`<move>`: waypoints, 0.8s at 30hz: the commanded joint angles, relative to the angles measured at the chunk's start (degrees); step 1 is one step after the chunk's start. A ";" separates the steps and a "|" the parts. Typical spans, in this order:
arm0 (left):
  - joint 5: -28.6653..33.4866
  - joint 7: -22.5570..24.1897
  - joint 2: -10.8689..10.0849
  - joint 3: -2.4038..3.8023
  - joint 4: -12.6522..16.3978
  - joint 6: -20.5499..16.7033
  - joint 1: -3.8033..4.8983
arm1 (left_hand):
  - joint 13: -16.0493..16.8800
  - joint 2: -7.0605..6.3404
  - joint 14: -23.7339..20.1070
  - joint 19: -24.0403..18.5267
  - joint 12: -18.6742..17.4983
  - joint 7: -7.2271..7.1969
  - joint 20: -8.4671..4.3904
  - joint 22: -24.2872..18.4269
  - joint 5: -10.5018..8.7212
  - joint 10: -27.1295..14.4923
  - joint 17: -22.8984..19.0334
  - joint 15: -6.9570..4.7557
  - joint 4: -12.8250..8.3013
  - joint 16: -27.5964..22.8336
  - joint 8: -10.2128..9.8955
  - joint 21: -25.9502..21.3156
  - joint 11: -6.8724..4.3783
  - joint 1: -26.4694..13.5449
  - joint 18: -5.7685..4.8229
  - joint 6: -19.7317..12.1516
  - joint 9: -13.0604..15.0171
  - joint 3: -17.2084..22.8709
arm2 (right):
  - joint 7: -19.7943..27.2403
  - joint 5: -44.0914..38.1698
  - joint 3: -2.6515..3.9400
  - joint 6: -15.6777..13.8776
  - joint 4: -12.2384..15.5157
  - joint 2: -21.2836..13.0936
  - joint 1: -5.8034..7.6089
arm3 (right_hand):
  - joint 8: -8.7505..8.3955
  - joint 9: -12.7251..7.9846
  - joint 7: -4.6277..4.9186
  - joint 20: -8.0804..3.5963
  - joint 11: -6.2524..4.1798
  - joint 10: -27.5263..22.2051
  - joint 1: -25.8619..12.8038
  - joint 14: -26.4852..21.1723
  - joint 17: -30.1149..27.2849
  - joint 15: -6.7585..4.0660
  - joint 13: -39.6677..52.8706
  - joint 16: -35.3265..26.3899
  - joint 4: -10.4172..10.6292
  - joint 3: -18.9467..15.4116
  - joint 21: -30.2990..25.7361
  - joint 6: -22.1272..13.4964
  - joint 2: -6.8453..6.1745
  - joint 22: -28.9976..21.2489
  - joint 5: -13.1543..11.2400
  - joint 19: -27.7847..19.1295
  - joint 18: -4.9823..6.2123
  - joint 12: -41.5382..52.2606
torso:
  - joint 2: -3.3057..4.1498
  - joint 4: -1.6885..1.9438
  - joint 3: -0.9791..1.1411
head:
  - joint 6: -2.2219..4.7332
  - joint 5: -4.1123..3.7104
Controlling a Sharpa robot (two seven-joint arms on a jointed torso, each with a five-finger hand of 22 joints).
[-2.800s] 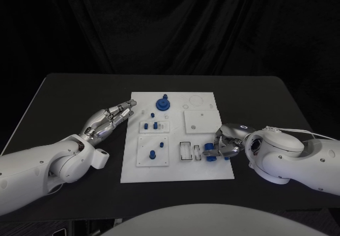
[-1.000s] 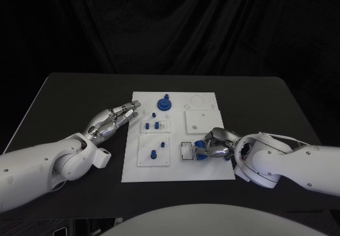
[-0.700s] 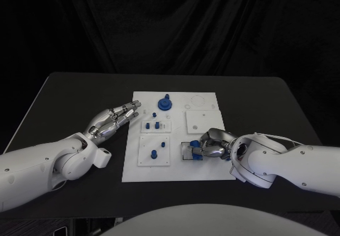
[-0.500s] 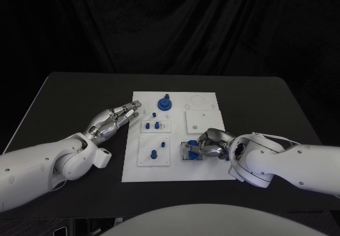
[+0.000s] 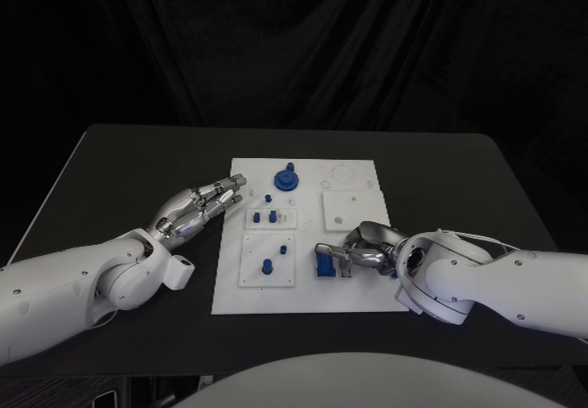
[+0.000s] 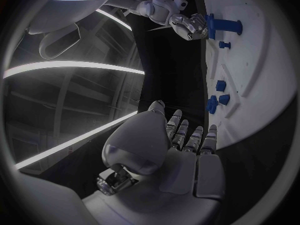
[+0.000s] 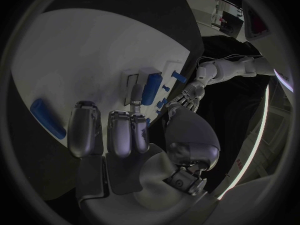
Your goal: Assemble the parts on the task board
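Note:
The white task board (image 5: 368, 293) lies mid-table. A long blue part (image 5: 325, 265) sits in a narrow slot on the board's near half, also seen as the blue part (image 7: 152, 88). My right hand (image 5: 363, 249) hovers just right of it. One fingertip (image 7: 136, 92) reaches to the part's side and the other fingers are curled, holding nothing. A second blue part (image 7: 47, 117) lies loose on the board (image 7: 81, 50) by this hand. My left hand (image 5: 202, 204) is open, flat, off the board's left edge, and shows as the left hand (image 6: 181, 150).
A blue round part with a peg (image 5: 285, 178) stands at the board's far side. Small blue pegs (image 5: 261, 218) and two more blue pegs (image 5: 274, 259) stand in the left plates. A white square plate (image 5: 353, 208) sits far right. Black table surrounds the board.
My right hand moved left from the board's right edge, carrying a blue part to the slot. The part now lies there uncovered as the hand has eased back. The left hand stayed put.

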 commanded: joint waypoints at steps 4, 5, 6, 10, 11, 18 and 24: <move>-0.05 6.26 -0.03 0.04 0.12 0.86 -0.20 | -0.06 0.04 -0.12 0.05 -0.32 0.22 0.38 0.08 0.24 0.09 0.07 0.36 -0.03 0.33 -0.37 0.18 0.33 0.73 0.62 -0.22 -0.06 0.40 | 2.35 0.05 0.00 -4.08 0.70 -1.08 -0.16 | 0.54 0.07 0.25 0.00 0.22 5.88 2.15 4.61 7.97 0.18 15.07 0.14 0.01 -2.04 0.38 0.47 2.46 11.09 5.05 1.66 -0.08 0.15 | -0.02 -0.03 0.02 | -0.01 0.12; -0.05 6.26 -0.06 0.04 0.13 0.85 -0.21 | -0.06 0.04 -0.12 0.05 -0.32 0.22 0.38 0.08 0.24 0.09 0.07 0.36 -0.03 0.33 -0.37 0.18 0.33 0.73 0.62 -0.22 -0.06 0.40 | 2.61 0.05 0.00 -4.27 0.87 -1.32 -0.16 | 0.61 0.10 0.21 -0.02 0.20 5.88 2.96 4.62 8.04 0.16 15.07 0.19 -0.03 -2.18 0.45 0.51 2.61 11.11 6.33 1.68 -0.09 0.15 | -0.03 -0.03 0.03 | -0.01 0.13; -0.05 6.25 -0.10 0.04 0.14 0.85 -0.22 | -0.06 0.04 -0.12 0.05 -0.32 0.22 0.38 0.08 0.24 0.09 0.07 0.36 -0.03 0.33 -0.37 0.18 0.33 0.73 0.62 -0.22 -0.06 0.40 | 2.92 0.05 0.00 -4.45 1.07 -1.62 -0.15 | 0.71 0.15 0.17 -0.07 0.15 5.88 4.85 4.63 8.06 0.13 15.07 0.21 -0.05 -2.28 0.53 0.50 2.79 11.13 9.10 1.71 -0.11 0.15 | -0.02 -0.02 0.04 | -0.01 0.13; -0.05 6.22 -0.20 0.04 0.12 0.85 -0.26 | -0.06 0.04 -0.12 0.05 -0.32 0.22 0.38 0.08 0.24 0.09 0.07 0.36 -0.03 0.33 -0.37 0.18 0.33 0.73 0.62 -0.22 -0.06 0.40 | 3.54 0.04 0.00 -4.57 1.67 -2.57 -0.15 | 0.86 0.22 0.07 -0.13 0.06 5.88 10.07 4.64 8.15 0.06 15.07 0.28 -0.11 -1.80 0.62 0.36 2.51 11.15 15.25 1.74 -0.13 0.15 | -0.01 -0.02 0.05 | -0.01 0.14; -0.05 6.21 -0.22 0.04 0.12 0.84 -0.28 | -0.06 0.04 -0.12 0.05 -0.32 0.22 0.38 0.08 0.24 0.09 0.07 0.36 -0.03 0.33 -0.37 0.18 0.33 0.73 0.62 -0.22 -0.06 0.40 | 3.61 0.04 -0.01 -4.49 1.86 -2.90 -0.15 | 0.88 0.24 0.05 -0.14 0.05 5.88 11.18 4.64 8.15 0.04 15.07 0.29 -0.14 -1.66 0.70 0.29 2.46 11.18 16.35 1.76 -0.14 0.15 | -0.01 -0.05 0.05 | -0.01 0.16; -0.05 6.17 -0.48 0.04 0.20 0.71 -0.32 | -0.05 0.04 -0.09 0.07 -0.30 0.24 0.43 0.10 0.33 0.08 0.08 0.43 -0.06 0.36 -0.36 0.19 0.36 0.85 0.60 -0.15 -0.05 0.52 | 3.22 -1.13 -0.01 -4.48 3.56 -5.86 -0.12 | 0.81 0.19 -0.14 -0.29 -0.13 5.88 19.01 4.64 8.15 -0.14 15.07 0.32 -0.93 0.04 0.76 -0.30 1.43 11.19 23.15 1.78 -0.15 0.15 | -0.02 -0.07 0.05 | -0.01 0.39; -0.05 6.07 -0.62 0.04 0.39 0.27 -0.34 | -0.03 0.02 -0.04 0.10 -0.18 0.26 0.46 0.17 0.41 0.12 0.10 0.46 -0.09 0.41 -0.32 0.22 0.37 0.96 0.58 0.09 -0.02 0.61 | -0.86 -7.54 0.00 -2.34 6.55 -10.53 0.37 | 0.23 -0.16 0.11 -0.24 0.04 5.88 21.82 4.57 7.87 -0.02 15.07 0.19 -0.24 0.86 0.69 -0.98 -0.30 11.16 26.71 1.74 -0.15 0.15 | -0.06 -0.16 0.01 | -0.01 0.30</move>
